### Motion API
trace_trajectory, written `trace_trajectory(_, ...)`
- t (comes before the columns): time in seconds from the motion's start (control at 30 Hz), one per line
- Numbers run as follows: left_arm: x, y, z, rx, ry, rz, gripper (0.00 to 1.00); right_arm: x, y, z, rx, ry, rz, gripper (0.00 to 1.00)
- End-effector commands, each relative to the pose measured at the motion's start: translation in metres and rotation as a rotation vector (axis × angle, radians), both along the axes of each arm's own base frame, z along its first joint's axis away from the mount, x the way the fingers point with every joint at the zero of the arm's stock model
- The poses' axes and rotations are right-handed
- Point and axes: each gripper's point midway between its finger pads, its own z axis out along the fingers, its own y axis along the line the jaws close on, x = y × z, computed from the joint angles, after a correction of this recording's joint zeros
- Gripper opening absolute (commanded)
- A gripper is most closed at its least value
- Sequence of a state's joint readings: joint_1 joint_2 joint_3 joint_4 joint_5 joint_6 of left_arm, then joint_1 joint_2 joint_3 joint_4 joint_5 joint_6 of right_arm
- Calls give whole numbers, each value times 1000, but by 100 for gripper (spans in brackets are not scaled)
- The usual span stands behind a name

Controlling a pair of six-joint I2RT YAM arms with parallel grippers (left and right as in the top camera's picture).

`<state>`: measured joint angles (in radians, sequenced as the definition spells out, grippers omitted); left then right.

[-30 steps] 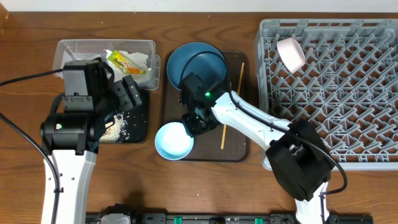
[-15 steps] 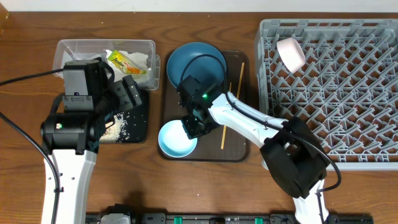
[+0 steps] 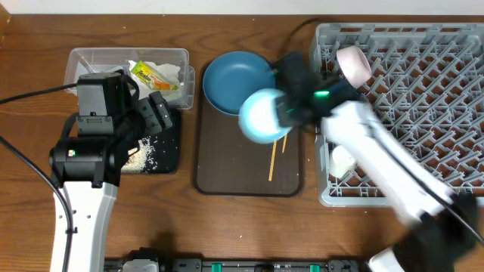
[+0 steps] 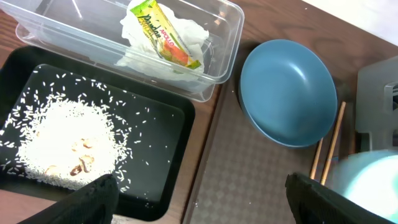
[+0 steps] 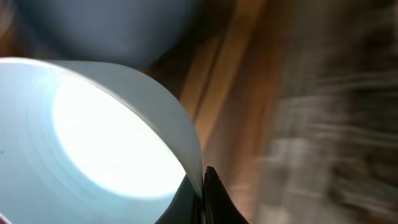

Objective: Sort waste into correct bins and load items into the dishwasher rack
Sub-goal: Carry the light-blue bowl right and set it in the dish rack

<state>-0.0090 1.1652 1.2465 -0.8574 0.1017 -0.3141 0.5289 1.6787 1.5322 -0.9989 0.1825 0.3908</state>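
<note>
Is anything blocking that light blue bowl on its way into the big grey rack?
Nothing visible stands between them. The right gripper holds the light blue bowl by its rim, beside the rack. Along its near side a pale pink bowl and a white cup take up spots, with bare lattice beyond them.

Overhead, your white right arm (image 3: 393,166) is a smear, and its wrist view blurs everything past the light blue round bowl (image 5: 93,137) (cut by the left edge); that bowl hides the upper ends of the thin wooden chopsticks (image 3: 271,162).
</note>
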Motion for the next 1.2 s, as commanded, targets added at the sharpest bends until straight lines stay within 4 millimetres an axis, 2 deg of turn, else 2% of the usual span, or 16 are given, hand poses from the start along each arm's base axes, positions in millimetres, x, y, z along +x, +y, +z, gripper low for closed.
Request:
trace_trajectory(0.0,3,3,7,9,-17,5,89,21,-93,57,-261,-241,-278,1)
trace_trajectory(0.07,2,3,7,10,-16,6,89,19,-141,81,-434,-319,-407,1)
trace_trajectory(0.17,2,3,7,9,-16,5,89,9,-187,98,-638,-339,-518,1)
trace_trajectory(0.3,2,3,7,10,-16,6,89,8,-214,91,-750,-282,-547,1)
trace_trajectory(0.4,2,3,7,9,-16,5,89,14,-221,83,-858,-225,-494,1)
trace_trajectory(0.53,3,3,7,10,-17,6,89,22,-231,84,-1126,-166,-431,1)
trace_trajectory(0.67,3,3,7,9,-17,5,89,32,-230,64,-1274,-66,-329,1)
trace_trajectory(0.83,2,3,7,10,-16,6,89,41,-223,35,-1325,10,-250,1)
trace_trajectory(0.97,2,3,7,9,-16,5,89,43,-220,23,-1327,32,-225,1)
trace_trajectory(1.17,2,3,7,9,-16,5,89,39,-198,-9,-1163,94,-138,1)
